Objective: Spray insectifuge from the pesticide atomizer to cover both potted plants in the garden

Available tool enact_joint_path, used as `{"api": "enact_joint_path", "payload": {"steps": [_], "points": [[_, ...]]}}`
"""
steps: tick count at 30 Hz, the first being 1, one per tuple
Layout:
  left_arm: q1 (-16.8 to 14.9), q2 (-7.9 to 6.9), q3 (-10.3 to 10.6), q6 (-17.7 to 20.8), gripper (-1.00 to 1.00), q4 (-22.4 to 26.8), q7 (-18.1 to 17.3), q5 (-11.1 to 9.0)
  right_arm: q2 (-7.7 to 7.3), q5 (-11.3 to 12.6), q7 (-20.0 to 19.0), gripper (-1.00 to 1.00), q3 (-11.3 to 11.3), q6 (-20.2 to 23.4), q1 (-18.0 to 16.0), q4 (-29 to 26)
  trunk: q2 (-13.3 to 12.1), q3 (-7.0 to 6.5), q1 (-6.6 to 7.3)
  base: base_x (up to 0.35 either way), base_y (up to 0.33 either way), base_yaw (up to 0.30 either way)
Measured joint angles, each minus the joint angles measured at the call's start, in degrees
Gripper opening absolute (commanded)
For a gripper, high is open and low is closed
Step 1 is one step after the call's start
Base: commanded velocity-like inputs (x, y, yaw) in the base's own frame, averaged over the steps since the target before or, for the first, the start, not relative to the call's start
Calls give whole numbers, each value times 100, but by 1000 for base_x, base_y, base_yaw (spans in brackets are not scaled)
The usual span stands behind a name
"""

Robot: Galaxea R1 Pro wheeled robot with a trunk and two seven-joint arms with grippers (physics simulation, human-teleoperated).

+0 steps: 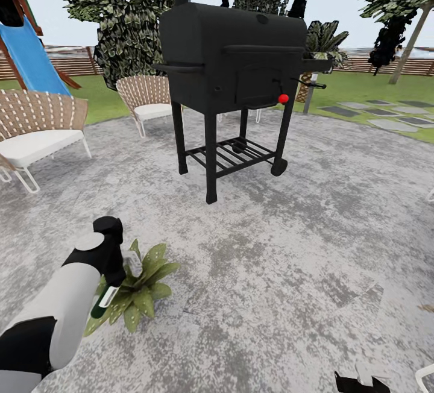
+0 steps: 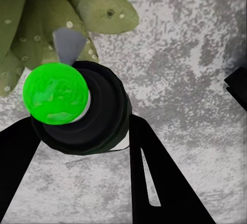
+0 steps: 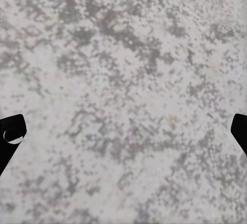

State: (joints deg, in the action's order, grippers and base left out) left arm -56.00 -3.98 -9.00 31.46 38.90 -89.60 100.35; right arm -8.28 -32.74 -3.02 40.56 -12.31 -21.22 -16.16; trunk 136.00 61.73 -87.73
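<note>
- The setting is a garden: a round patio (image 1: 289,260) of mottled grey stone, ringed by lawn, with trees and a brown slatted fence (image 1: 72,61) at the back.
- A black barbecue grill (image 1: 232,73) on legs stands in the middle of the patio and serves here as the landmark. Behind it and to its left sit two woven chairs with white cushions (image 1: 36,128), with a blue slide (image 1: 30,55) further back.
- One potted plant (image 1: 141,287), a low rosette of broad green leaves, sits on the stone in front of the grill and to its left, close to the robot.
- The left gripper (image 2: 82,141) pinches the pesticide atomizer (image 2: 77,108), its dark fingers (image 2: 159,172) pressed against either side of the bottle's round body. In the head view the bottle sits right beside the plant's leaves.
- The bottle appears tilted toward the rosette, which suits spraying; pale specks on the leaves in the left wrist view may be droplets.
- The right gripper (image 3: 123,131) is spread wide and holds nothing; bare patio lies beneath it, and it looks parked out of the way.
- I judge this plant is being covered now; a second plant would remain.
</note>
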Motion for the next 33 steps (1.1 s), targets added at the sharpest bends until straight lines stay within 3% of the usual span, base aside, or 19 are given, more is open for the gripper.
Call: {"api": "enact_joint_path", "payload": {"steps": [6,13,24,28,31,33], "points": [[4,0,-7,-5,-100,1,0,-1,4,0,1,100,0,0,0,-4,0,0,0,0,0,33],[-19,-1,14,1,-100,1,2,-14,18,1,7,100,0,1,0,-6,0,0,0,-5,-119,249],[-12,-76,-3,18,-100,2,2,-16,9,0,0,100,0,1,0,-6,0,0,-3,-239,-194,16],[15,-316,-312,-6,-100,-28,0,-90,9,0,0,100,0,0,0,-5,0,0,-2,-197,-42,0],[64,-414,-586,-96,-100,-23,0,-328,9,0,0,100,0,0,0,-4,0,0,-1,-45,-6,0],[322,-421,-666,-270,-100,4,-1,-498,9,0,0,100,0,0,0,-4,0,1,-1,-6,-1,0]]}}
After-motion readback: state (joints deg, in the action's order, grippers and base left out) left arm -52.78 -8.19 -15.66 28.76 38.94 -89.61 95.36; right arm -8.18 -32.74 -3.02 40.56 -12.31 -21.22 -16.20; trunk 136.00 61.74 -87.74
